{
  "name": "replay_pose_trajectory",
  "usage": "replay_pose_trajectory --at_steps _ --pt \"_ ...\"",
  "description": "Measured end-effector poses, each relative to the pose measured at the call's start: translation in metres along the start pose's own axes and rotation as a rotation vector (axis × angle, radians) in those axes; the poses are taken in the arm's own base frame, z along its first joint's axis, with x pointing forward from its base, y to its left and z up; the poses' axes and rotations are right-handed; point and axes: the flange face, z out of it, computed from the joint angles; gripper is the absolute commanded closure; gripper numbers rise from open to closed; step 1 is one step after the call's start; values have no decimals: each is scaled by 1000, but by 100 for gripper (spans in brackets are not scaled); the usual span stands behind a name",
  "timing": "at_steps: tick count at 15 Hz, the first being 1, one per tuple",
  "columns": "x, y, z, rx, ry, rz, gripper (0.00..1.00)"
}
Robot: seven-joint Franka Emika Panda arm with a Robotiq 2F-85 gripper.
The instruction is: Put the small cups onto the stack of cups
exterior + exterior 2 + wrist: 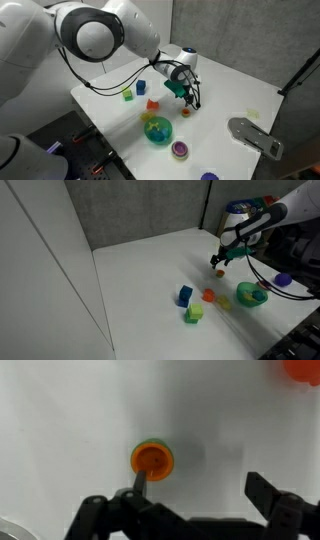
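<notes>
Wrist view: tiny orange cup, round, glossy, greenish edge behind, on white table. Gripper jaws spread, empty, cup just beside one.

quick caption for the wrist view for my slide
Open gripper over a small orange cup on the white table, one finger by its edge

In an exterior view the camera sits high and close beside the arm, whose big joint fills the upper left, and looks down across the white desk. In an exterior view set farther off, the camera faces the desk from another side, with the arm entering at upper right. Both exterior views share the hand and the teal bowl. The wrist view looks straight down, very near the desk, with the hand along its bottom edge and an orange cup at mid-frame.
</notes>
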Motion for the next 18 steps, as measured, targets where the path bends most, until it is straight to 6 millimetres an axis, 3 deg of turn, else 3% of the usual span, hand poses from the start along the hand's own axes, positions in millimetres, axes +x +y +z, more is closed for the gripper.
replay_pose_trajectory --at_steps 5,13,14,15,18 --pt "13 12 38 -21 -4 6 0" --pt "24 28 63 -44 5 19 0" --pt "23 30 66 -45 2 22 25" --pt "23 32 69 -45 -1 23 25" --pt "21 33 74 -46 -10 25 51"
